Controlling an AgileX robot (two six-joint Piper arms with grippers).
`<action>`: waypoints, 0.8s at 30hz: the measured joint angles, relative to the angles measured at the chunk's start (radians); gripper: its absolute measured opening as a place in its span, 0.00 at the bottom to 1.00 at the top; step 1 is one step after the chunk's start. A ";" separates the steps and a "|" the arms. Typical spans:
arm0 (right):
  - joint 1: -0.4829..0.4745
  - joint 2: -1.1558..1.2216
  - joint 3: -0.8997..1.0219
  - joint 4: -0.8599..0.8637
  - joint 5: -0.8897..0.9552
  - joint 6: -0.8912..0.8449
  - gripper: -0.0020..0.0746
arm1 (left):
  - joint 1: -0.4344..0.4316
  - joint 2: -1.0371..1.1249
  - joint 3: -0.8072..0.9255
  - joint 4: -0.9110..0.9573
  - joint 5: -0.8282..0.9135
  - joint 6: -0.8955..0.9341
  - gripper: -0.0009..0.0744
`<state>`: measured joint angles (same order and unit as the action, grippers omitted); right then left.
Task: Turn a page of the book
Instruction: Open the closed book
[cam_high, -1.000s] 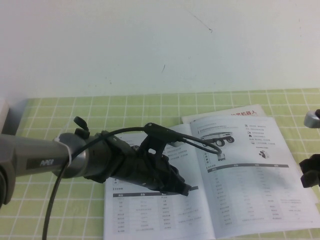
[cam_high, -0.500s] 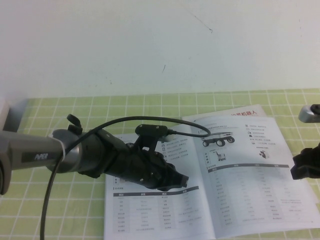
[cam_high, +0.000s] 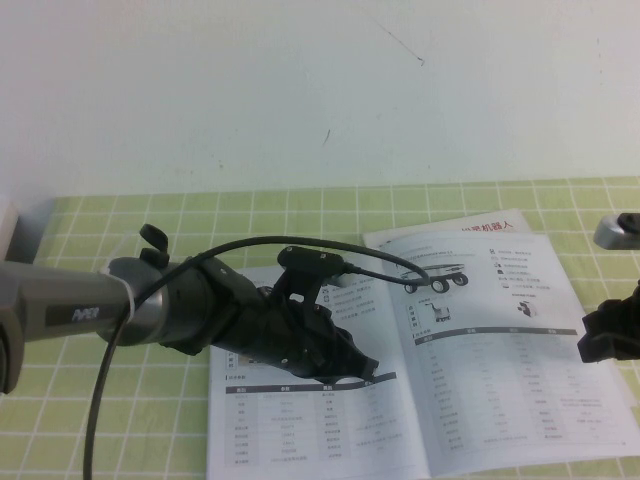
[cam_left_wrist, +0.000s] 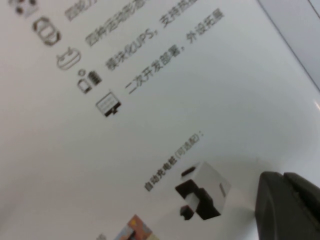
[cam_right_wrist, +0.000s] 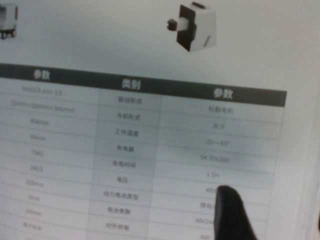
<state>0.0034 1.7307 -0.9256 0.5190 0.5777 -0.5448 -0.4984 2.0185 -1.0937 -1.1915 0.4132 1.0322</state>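
The open book (cam_high: 470, 350) lies flat on the green grid mat, with tables and product pictures on its white pages. My left gripper (cam_high: 366, 373) is shut and empty, low over the left page close to the spine. In the left wrist view its closed fingertips (cam_left_wrist: 287, 205) point at the left page beside a printed charger picture. My right gripper (cam_high: 604, 342) is open at the right page's outer edge. In the right wrist view one finger (cam_right_wrist: 231, 215) hangs over the page's table (cam_right_wrist: 150, 135), close to the page edge (cam_right_wrist: 302, 190).
The green grid mat (cam_high: 120, 400) covers the table up to a white wall (cam_high: 300, 90). A second white booklet (cam_high: 480, 226) with red print pokes out from under the book's far edge. The left arm's black cable (cam_high: 300, 245) loops over the left page.
My right gripper has shifted inward toward the right page's outer edge. My left gripper has come down slightly and stays over the left page.
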 joint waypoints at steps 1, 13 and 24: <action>0.000 0.000 0.000 0.000 0.000 -0.001 0.49 | 0.000 -0.013 0.000 0.015 -0.009 0.000 0.01; 0.000 0.000 0.000 0.026 -0.002 -0.020 0.49 | -0.007 -0.072 0.019 0.154 -0.058 0.000 0.01; 0.000 0.054 0.000 0.242 0.028 -0.233 0.50 | -0.007 -0.072 0.019 0.158 -0.060 0.000 0.01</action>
<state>0.0034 1.7842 -0.9256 0.7608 0.6054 -0.7774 -0.5052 1.9464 -1.0746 -1.0336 0.3530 1.0322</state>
